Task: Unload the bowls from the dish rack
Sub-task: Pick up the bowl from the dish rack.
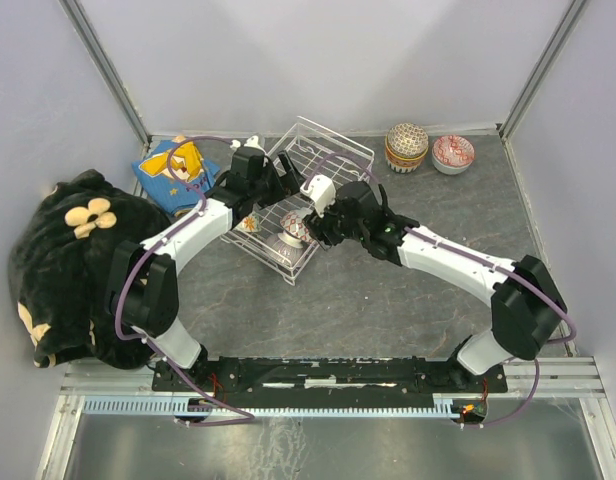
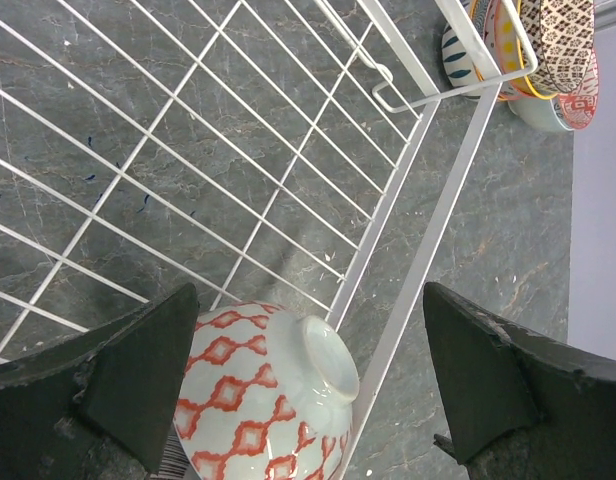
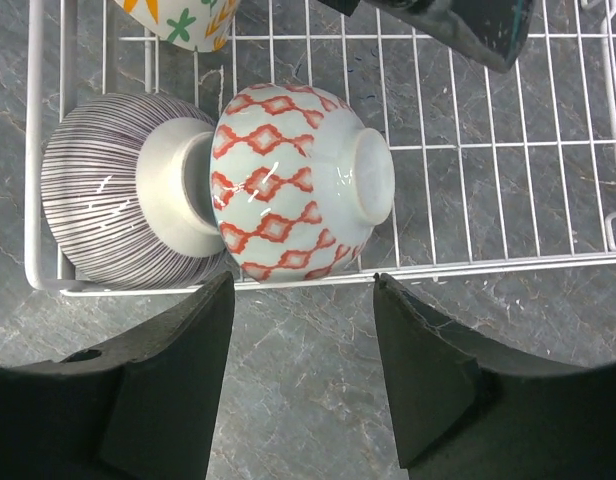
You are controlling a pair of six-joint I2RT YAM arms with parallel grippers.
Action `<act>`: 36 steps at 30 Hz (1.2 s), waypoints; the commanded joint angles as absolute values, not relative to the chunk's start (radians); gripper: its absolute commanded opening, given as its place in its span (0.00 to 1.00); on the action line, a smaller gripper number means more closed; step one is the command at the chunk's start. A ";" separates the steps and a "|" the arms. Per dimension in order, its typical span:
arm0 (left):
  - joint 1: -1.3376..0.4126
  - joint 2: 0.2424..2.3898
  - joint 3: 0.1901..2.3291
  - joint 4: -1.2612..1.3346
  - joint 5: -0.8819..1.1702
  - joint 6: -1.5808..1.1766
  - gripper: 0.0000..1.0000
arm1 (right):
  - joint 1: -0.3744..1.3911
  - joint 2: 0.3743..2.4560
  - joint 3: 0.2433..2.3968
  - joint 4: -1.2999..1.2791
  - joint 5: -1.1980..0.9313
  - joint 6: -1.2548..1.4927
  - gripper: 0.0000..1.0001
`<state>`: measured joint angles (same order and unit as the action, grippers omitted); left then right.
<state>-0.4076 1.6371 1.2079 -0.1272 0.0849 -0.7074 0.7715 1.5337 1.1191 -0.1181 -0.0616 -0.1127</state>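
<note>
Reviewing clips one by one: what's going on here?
Both arms are at the dish rack. The left gripper is open over the red-diamond bowl, which lies on its side in the rack beside a striped bowl. The right gripper faces that bowl from outside the rack wall, jaws apart, holding nothing. A floral bowl is also in the rack; other bowls sit on the table at the far right.

Spread claw (image 3: 303, 300) faces red-diamond bowl (image 3: 288, 180) lying in rack (image 3: 488, 263).
</note>
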 commanded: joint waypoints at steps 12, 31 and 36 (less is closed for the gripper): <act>-0.421 1.643 1.192 -0.048 0.143 -0.758 0.99 | 0.816 1.622 1.163 -0.045 0.008 -0.177 0.66; -0.428 1.669 1.158 0.000 0.186 -0.782 0.99 | 0.842 1.686 1.195 -0.041 0.042 -0.168 0.69; -0.427 1.670 1.156 0.006 0.193 -0.785 0.99 | 0.842 1.684 1.191 -0.007 0.078 -0.157 0.68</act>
